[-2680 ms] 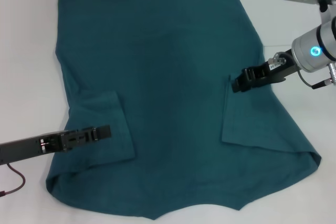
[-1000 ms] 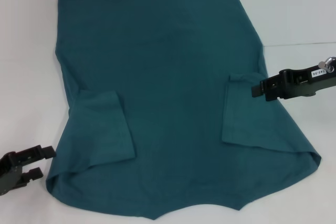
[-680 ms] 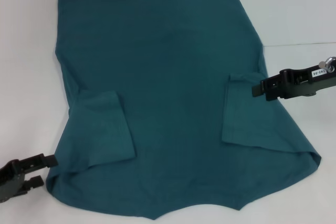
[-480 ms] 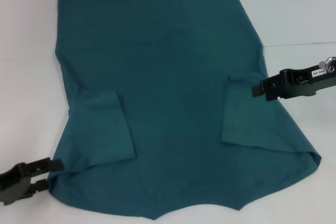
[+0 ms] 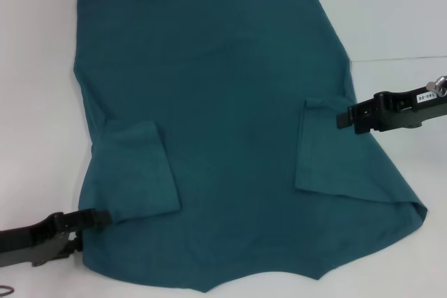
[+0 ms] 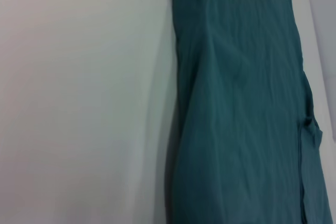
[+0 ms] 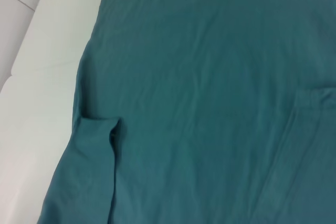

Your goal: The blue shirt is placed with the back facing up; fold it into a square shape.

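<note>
Since a moment ago, our left gripper (image 5: 94,218) slid in to the blue shirt (image 5: 223,102) at 8 o'clock and nudged its corner inward; we could not tell if it gripped. Our right gripper (image 5: 342,118) waited at 3 o'clock, grip unclear. Both wrist views showed only shirt (image 6: 236,103) (image 7: 210,77) lying flat on the table (image 6: 79,103). We judged a side fold was starting.

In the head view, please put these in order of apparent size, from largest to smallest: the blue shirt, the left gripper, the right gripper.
1. The blue shirt, by far the largest.
2 and 3. The left gripper and the right gripper look about alike; both are cut off by the picture's edges, so I do not rank them.
</note>
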### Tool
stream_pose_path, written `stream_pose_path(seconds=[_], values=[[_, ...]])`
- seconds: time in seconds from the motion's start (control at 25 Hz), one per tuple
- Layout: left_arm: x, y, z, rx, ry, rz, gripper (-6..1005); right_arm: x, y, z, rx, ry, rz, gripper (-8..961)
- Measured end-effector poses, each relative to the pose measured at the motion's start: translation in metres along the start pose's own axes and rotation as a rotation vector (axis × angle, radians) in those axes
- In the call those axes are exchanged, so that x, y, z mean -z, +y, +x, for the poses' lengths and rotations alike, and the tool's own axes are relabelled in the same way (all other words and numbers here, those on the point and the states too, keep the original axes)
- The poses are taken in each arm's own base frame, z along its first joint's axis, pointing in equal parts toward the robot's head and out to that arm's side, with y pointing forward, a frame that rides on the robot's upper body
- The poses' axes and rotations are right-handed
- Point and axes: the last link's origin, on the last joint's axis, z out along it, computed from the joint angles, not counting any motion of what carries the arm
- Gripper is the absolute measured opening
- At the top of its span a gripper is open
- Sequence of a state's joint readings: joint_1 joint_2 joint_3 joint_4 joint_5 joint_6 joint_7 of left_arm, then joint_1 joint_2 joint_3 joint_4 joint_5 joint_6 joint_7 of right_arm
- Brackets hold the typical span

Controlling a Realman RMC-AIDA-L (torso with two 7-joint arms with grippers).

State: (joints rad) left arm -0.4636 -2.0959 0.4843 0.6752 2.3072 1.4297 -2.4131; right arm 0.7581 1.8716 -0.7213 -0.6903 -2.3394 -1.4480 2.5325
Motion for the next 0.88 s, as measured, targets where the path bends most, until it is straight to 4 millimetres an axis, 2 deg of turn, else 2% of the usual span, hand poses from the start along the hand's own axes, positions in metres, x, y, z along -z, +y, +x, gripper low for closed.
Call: stream_pose_path(seconds=[0.52,0.88], values=[[-0.0024,0.004,0.0031,-0.004,-0.002,-0.007,797,0.0029,-0.0017,0.0,0.001,-0.008,-0.002,525],[-0.0029,0.0057,0.0049,-0.014,-0.011,-0.003,551,0.0044,-0.0028,0.0012,0.008,-0.006,-0.007,523]])
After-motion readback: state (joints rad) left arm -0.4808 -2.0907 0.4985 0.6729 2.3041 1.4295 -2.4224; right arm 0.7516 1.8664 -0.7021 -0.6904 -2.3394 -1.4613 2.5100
